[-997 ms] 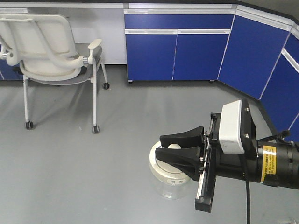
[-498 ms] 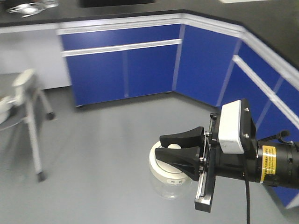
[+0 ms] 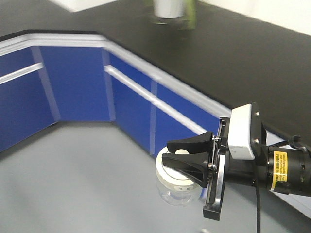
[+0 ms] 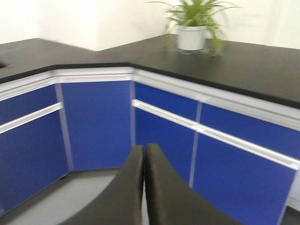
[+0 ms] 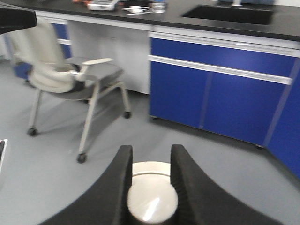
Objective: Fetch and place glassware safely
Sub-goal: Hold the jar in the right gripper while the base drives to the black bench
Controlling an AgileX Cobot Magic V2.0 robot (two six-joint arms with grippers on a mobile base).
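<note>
While the black countertop (image 3: 223, 58) runs along the wall and turns a corner, blue cabinets (image 3: 73, 87) with white rails fill the space beneath it, and grey floor (image 3: 68, 184) spreads in front of them. In the right wrist view an off-white chair (image 5: 61, 70) on castors stands on that floor near another run of blue cabinets, under a counter with a sink (image 5: 229, 13) set into it.

The right arm (image 3: 286, 172) reaches in from the right edge of the front view, a white camera box (image 3: 241, 131) mounted on its wrist. The right gripper (image 3: 169, 152) is clamped on the knob of the glass jar (image 3: 177, 195), one black finger on each side. The left gripper (image 4: 143, 149) shows only in its own wrist view, with its two black fingers pressed together and nothing between them. A potted plant (image 4: 191, 35) in a white pot sits on the countertop beyond it.

The jar is small, squat and clear, and hangs under the right gripper's fingers with the floor and a cabinet front behind it. Its wide off-white lid (image 3: 167, 178) sits on top, the round knob (image 3: 182, 152) at its centre. A tiny label (image 3: 182, 185) marks the lid's rim; its print is too small to read.
</note>
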